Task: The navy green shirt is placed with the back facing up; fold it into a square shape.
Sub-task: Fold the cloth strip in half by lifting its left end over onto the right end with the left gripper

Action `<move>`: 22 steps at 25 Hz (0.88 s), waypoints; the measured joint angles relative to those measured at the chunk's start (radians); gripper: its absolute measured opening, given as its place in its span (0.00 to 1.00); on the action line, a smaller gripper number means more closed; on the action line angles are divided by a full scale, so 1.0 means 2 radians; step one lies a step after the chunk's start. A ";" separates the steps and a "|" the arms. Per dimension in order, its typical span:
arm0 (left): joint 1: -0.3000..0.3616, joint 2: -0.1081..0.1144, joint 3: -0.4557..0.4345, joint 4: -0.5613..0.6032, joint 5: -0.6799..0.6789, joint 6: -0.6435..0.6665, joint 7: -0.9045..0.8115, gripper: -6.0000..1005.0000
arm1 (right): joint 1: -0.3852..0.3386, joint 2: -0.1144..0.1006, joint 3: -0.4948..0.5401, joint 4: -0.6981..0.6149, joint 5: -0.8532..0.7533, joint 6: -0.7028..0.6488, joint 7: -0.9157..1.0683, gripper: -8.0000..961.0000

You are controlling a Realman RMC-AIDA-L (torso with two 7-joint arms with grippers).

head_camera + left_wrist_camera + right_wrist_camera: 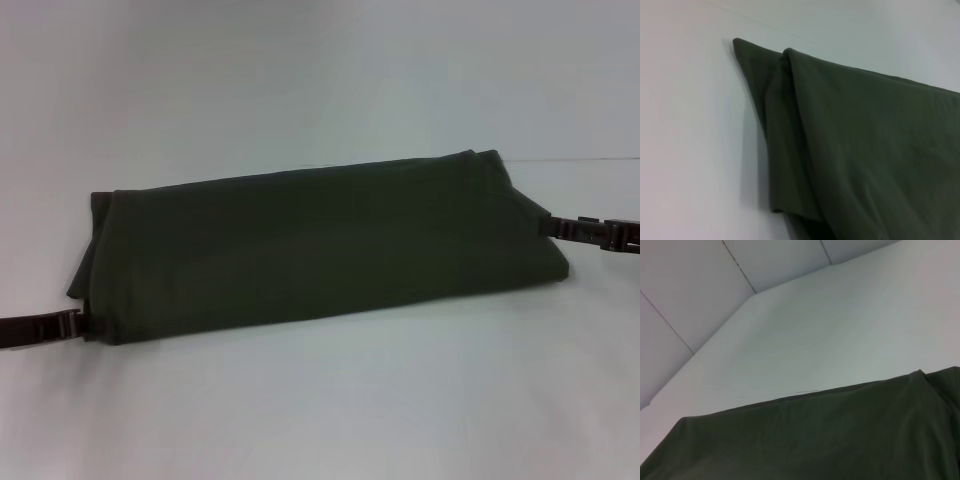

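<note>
Nearest the head camera lies a bare stretch of the white table (320,410), and just beyond it the navy green shirt (320,250) rests as a long, narrow band running across the surface, its plain side up and no lettering showing. Layered edges at its left end, seen close in the left wrist view (790,130), suggest it has already been folded lengthwise at least once. At that left end, near the shirt's front corner, the left gripper (82,322) reaches in low and meets the cloth; at the shirt's right end the right gripper (552,228) does the same. Both touch the fabric, but whether either is pinched on it or standing apart I cannot tell. By my reading, the lengthwise folding is done, and what remains is bringing the ends across to shorten the band into a square.
</note>
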 joint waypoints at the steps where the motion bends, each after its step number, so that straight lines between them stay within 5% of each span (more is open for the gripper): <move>1: 0.000 0.000 0.000 0.001 0.000 0.000 0.000 0.09 | 0.000 -0.001 0.000 0.000 -0.001 -0.002 0.004 0.96; 14: -0.008 0.006 0.000 0.002 0.006 0.012 -0.007 0.03 | 0.070 -0.022 -0.002 -0.005 -0.172 -0.002 0.169 0.96; 22: -0.008 0.006 0.000 0.002 0.006 0.013 -0.005 0.03 | 0.110 -0.008 -0.002 0.001 -0.270 0.040 0.206 0.96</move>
